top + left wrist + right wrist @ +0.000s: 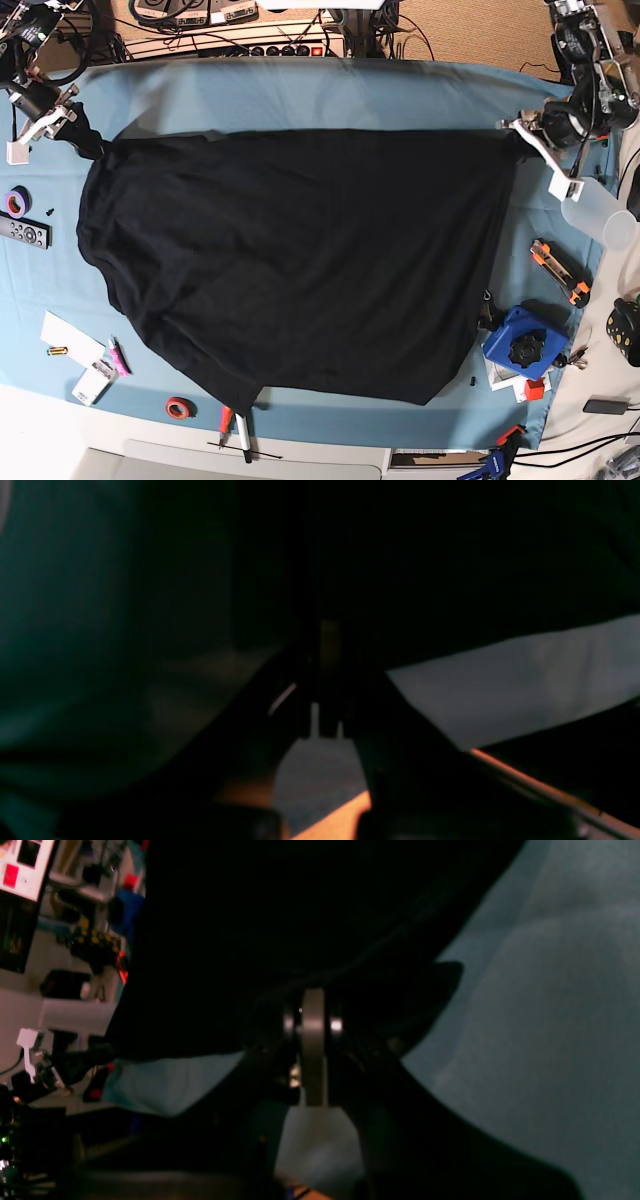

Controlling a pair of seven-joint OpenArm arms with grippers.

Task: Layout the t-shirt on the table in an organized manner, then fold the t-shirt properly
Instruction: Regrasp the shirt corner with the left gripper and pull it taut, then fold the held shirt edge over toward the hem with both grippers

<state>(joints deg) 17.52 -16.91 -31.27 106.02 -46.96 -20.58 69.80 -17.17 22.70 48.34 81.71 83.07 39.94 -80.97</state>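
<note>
The black t-shirt (300, 260) lies spread over most of the light blue table (300, 90), its top edge stretched straight between my two grippers. No printed graphic shows. My right gripper (85, 135) is shut on the shirt's far left corner; in the right wrist view its jaws (314, 1030) pinch black fabric (250, 940). My left gripper (517, 132) is shut on the far right corner. The left wrist view is very dark, with the jaws (327, 680) closed under black cloth (450, 555). The shirt's lower edge hangs curved and uneven near the front.
A purple tape roll (17, 200), a remote (25, 233) and white papers (70, 340) lie at the left edge. A red tape ring (180, 408) and a marker (240, 430) lie in front. A blue tool (520, 345), an orange knife (558, 270) and a clear cup (595, 215) lie at the right.
</note>
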